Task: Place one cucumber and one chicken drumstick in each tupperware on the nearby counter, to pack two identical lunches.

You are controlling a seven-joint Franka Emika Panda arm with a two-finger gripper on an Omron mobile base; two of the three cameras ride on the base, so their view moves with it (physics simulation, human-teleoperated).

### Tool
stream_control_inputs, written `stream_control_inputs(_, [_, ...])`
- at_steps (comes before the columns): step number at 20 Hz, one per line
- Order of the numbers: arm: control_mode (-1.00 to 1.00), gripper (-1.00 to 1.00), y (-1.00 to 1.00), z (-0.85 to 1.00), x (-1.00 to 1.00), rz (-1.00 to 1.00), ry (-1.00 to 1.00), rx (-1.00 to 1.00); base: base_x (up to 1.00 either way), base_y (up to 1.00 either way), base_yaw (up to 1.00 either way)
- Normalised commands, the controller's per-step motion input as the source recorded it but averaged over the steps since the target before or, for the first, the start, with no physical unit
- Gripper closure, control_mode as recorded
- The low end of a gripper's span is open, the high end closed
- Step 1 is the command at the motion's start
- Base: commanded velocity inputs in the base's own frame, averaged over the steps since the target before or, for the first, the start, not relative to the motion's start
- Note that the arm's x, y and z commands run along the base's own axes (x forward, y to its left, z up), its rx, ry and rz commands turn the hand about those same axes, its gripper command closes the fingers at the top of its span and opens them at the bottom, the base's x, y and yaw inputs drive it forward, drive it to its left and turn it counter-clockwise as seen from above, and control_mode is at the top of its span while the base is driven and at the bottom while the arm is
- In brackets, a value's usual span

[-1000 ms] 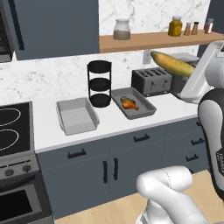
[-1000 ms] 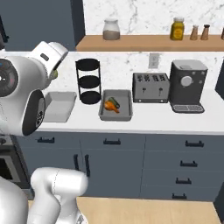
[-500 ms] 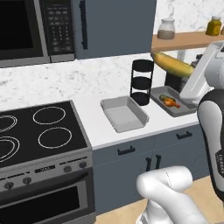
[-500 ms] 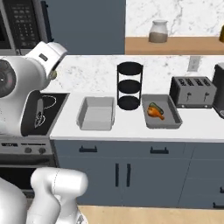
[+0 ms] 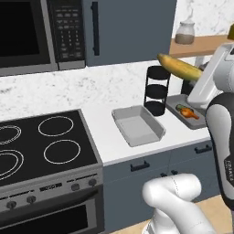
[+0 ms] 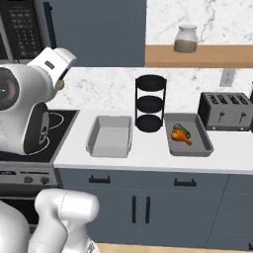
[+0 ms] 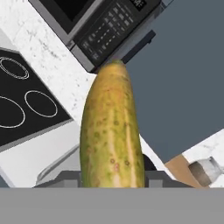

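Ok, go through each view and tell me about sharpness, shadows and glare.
Left base view: evenly lit, soft-edged render, faint sheen on the stovetop, weak shadow inside the empty tupperware. Right base view: equally flat light, no glare, the marble backsplash looks blurry. Hand view: rolled, the held cucumber looms large with smeared speckles.

White marble backsplash [image 6: 104, 86]. Dark blue-grey upper cabinet [image 5: 130, 27], microwave [image 5: 36, 34] beside it. Black stovetop [image 5: 41, 148] with ring marks. Wooden shelf [image 6: 197, 54] holds jar [image 6: 186, 39]. Toaster [image 6: 227, 111] at right.
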Motion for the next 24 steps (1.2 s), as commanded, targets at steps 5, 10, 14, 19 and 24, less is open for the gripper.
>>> stream_control_inputs(5, [1.0,1.0,0.0,0.0,0.0,0.0,0.0,0.0,0.72,-0.01,0.07])
stream_control_inputs(10, [1.0,1.0,0.0,0.0,0.0,0.0,0.0,0.0,0.46,0.0,0.04])
stream_control_inputs(14, [1.0,1.0,0.0,0.0,0.0,0.0,0.0,0.0,0.0,-0.02,0.01])
stream_control_inputs(19, [-1.0,1.0,-0.15,-0.6,-0.02,0.0,0.01,-0.04,0.0,0.0,0.0])
stream_control_inputs(24, [-1.0,1.0,-0.23,-0.85,0.0,0.0,0.06,-0.08,0.0,0.0,0.0])
